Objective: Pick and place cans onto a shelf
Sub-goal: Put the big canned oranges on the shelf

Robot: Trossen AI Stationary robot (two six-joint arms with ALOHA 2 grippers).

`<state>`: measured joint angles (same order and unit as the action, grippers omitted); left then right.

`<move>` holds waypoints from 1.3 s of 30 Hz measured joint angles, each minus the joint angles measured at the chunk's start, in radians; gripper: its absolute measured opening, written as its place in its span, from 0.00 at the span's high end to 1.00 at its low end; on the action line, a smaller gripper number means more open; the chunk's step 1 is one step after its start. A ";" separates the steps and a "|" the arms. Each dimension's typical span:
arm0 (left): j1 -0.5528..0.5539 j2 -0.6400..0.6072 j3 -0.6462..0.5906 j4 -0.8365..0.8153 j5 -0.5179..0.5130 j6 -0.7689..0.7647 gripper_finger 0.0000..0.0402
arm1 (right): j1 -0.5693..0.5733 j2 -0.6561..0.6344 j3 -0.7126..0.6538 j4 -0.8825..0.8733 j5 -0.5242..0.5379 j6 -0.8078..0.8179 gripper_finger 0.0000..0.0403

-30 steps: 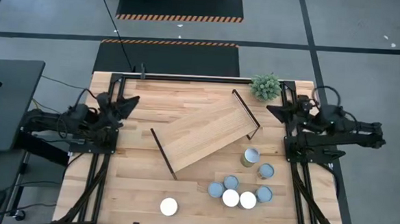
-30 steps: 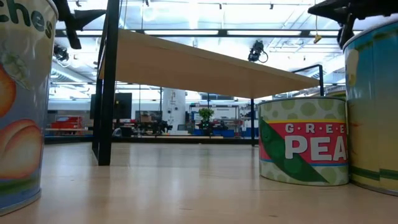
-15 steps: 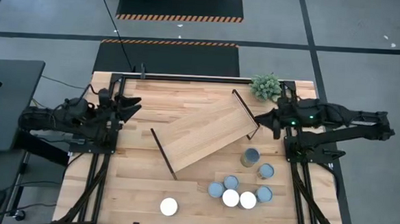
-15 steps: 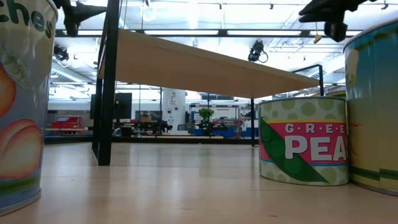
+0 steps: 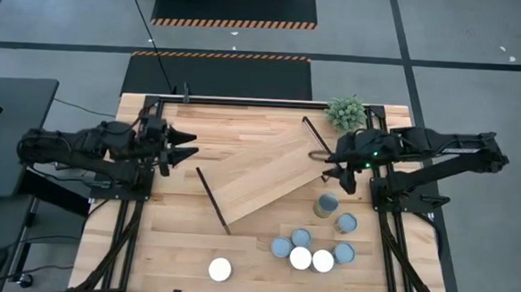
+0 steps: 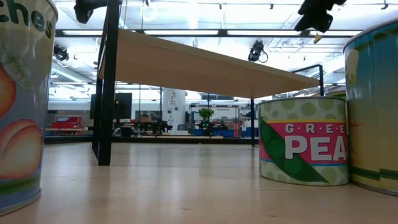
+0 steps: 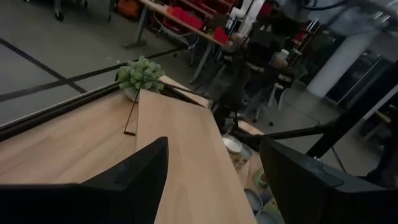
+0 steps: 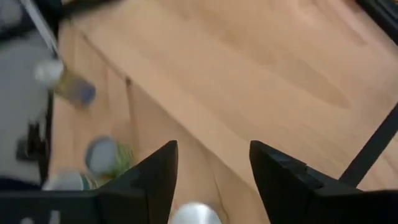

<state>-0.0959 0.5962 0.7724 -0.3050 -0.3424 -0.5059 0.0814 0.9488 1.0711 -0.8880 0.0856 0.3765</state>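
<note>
A: From above, where do the arms sit?

B: The left gripper (image 5: pixel 192 148) hangs over the table's nine o'clock side, fingers parted, nothing between them. The right gripper (image 5: pixel 329 166) is over the three o'clock end of the shelf (image 5: pixel 263 174), beside its black rail (image 5: pixel 319 147); I cannot tell from here how wide it stands.

A: And the cans?

B: All off the shelf. One olive-sided can (image 5: pixel 327 205) stands just at five o'clock of the shelf's right end, with a second can (image 5: pixel 347 223) near it. A cluster of five cans (image 5: pixel 312 252) sits toward the table's six o'clock edge, and a white-topped can (image 5: pixel 220 269) stands alone, well apart at seven o'clock. A small green plant (image 5: pixel 346 112) is at the one o'clock corner.

A: The level camera?

B: The shelf's underside spans the top. A green peas can (image 6: pixel 303 140) stands at three o'clock, a peaches can (image 6: pixel 22 106) fills the nine o'clock edge, and another can (image 6: pixel 374 106) the right edge.

A: Left wrist?

B: Its two dark fingers (image 7: pixel 130 183) stand apart, empty, with the shelf plank (image 7: pixel 180 155) running ahead toward the plant (image 7: pixel 141 73).

A: Right wrist?

B: Fingers (image 8: pixel 151 180) spread with a clear gap, gripping nothing, above the shelf wood; a silver can top (image 8: pixel 196 214) shows beyond the gap.
</note>
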 joint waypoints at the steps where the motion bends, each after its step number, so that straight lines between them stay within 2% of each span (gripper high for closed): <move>1: 0.000 0.008 0.012 -0.012 0.000 0.002 0.35 | 0.013 0.019 0.018 -0.029 0.008 -0.015 0.48; 9: 0.000 0.032 0.060 -0.022 -0.002 0.003 0.36 | 0.114 0.111 0.064 -0.146 0.030 -0.038 0.48; 15: 0.000 0.034 0.059 -0.025 -0.004 0.005 0.36 | 0.174 0.160 0.063 -0.274 0.044 0.020 0.47; 19: 0.001 0.035 0.059 -0.035 -0.004 0.020 0.36 | 0.212 0.163 0.037 -0.279 0.034 0.047 0.43; 23: 0.001 0.034 0.059 -0.034 -0.005 0.021 0.36 | 0.240 0.163 0.009 -0.277 0.018 0.048 0.36; 33: 0.000 0.035 0.059 -0.035 -0.005 0.016 0.36 | 0.247 0.165 -0.138 -0.278 -0.064 0.099 0.10; 39: 0.000 0.035 0.059 -0.036 -0.004 -0.002 0.36 | 0.247 0.164 -0.229 -0.239 -0.024 0.098 0.04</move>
<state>-0.0956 0.6312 0.8318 -0.3414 -0.3468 -0.5075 0.3282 1.1132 0.8417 -1.1273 0.0612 0.4744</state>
